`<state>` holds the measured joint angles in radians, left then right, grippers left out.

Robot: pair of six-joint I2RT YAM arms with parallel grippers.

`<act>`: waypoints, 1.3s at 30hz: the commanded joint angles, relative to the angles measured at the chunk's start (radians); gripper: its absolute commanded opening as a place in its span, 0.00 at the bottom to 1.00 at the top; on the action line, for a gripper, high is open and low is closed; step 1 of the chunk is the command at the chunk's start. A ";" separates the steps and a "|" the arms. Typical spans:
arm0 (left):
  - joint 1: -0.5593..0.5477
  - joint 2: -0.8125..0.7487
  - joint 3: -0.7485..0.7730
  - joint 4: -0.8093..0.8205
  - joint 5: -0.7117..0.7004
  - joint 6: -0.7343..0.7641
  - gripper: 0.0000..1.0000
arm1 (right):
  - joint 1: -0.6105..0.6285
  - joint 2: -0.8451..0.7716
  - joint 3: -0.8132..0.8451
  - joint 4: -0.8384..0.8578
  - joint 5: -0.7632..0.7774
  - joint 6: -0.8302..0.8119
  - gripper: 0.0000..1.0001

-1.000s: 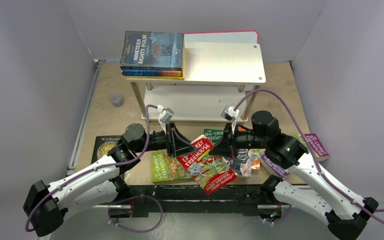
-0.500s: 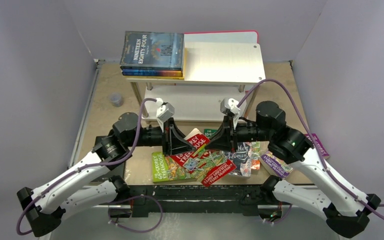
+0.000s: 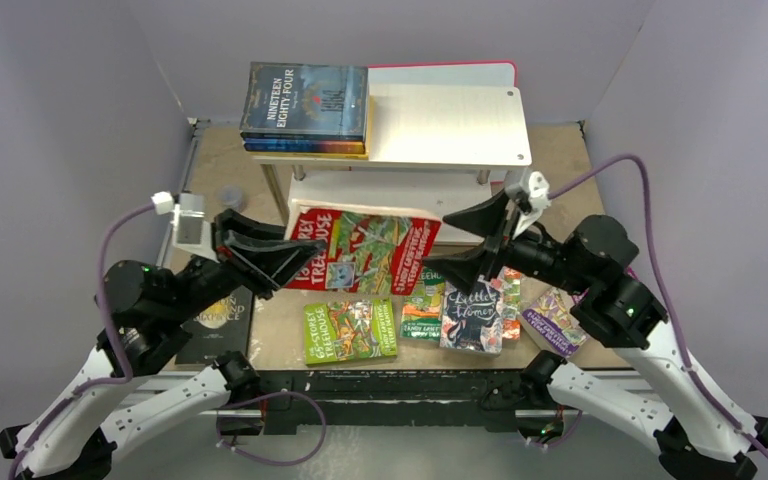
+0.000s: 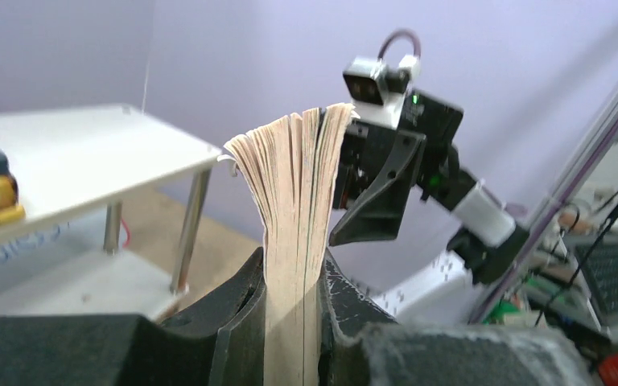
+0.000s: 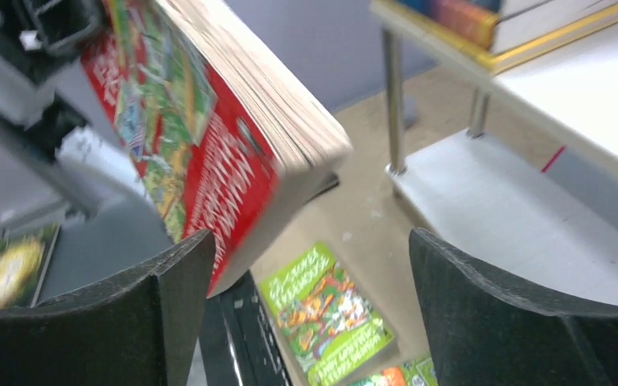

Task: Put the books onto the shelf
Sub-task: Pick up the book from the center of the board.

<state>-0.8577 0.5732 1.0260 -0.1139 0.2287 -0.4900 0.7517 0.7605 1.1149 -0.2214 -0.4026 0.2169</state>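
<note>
At lower centre, loose books (image 3: 350,332) lie flat. Above them, mid-frame, the left gripper (image 3: 278,262) is clamped on the red book (image 3: 365,250). The right gripper (image 3: 465,243) gapes empty beside it. This looks like the carrying step: next, level it and move it onto the shelf (image 3: 450,125), upper centre.

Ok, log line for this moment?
left end effector: shut on red Treehouse book | right end effector: open | book: raised, in front of shelf

**Red paperback** (image 3: 360,250): glossy printed cover; matt cream paper page edges (slightly rough at the cut). **Shelf** (image 3: 450,125): pale matt metal boards, polished metal legs (image 4: 187,233). **Surface** (image 3: 220,160): tan, matt, wood-like board. **Left gripper** (image 4: 294,281): matt black, grainy plastic fingers (image 4: 240,318).
</note>
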 commanded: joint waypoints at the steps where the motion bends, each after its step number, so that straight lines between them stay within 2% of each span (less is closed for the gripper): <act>1: 0.003 0.023 0.045 0.246 -0.106 -0.076 0.00 | -0.001 -0.009 0.073 0.114 0.233 0.143 0.93; 3: 0.002 0.030 0.037 0.321 -0.119 -0.114 0.00 | 0.000 -0.017 0.061 0.155 0.234 0.211 0.96; 8: 0.002 0.049 0.008 0.462 -0.151 -0.203 0.00 | 0.000 -0.020 0.022 0.355 0.042 0.354 0.96; 10: 0.002 0.059 -0.002 0.517 -0.157 -0.232 0.00 | -0.001 -0.002 0.038 0.405 0.010 0.400 0.96; 13: 0.002 0.079 -0.018 0.584 -0.152 -0.271 0.00 | -0.001 0.042 0.073 0.394 -0.030 0.473 0.94; 17: 0.003 0.095 -0.025 0.636 -0.152 -0.291 0.00 | -0.001 0.082 0.105 0.330 0.017 0.566 0.89; 20: 0.003 0.093 -0.058 0.708 -0.161 -0.302 0.00 | 0.000 0.099 0.101 0.343 0.031 0.639 0.79; 24: 0.002 0.079 -0.142 0.858 -0.184 -0.322 0.00 | -0.001 0.081 0.038 0.432 0.084 0.747 0.58; 27: 0.003 0.071 -0.166 0.876 -0.191 -0.324 0.00 | -0.001 0.054 -0.023 0.540 0.112 0.778 0.46; 29: 0.002 0.073 -0.162 0.861 -0.188 -0.325 0.00 | -0.001 0.053 -0.021 0.545 0.099 0.777 0.37; 31: 0.003 0.070 -0.157 0.832 -0.190 -0.318 0.00 | 0.000 0.056 -0.014 0.536 0.090 0.780 0.23; 35: 0.003 0.043 -0.149 0.752 -0.225 -0.288 0.00 | -0.001 0.054 -0.027 0.555 0.093 0.782 0.06; 37: 0.003 0.024 -0.138 0.684 -0.274 -0.249 0.10 | 0.000 0.052 -0.033 0.568 0.100 0.772 0.00; 39: 0.003 0.001 -0.112 0.542 -0.344 -0.180 0.20 | -0.001 0.058 -0.022 0.552 0.117 0.734 0.00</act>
<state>-0.8562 0.6380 0.8398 0.5186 0.0036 -0.7650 0.7589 0.8265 1.0763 0.2474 -0.3534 0.9806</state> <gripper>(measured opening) 0.182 0.184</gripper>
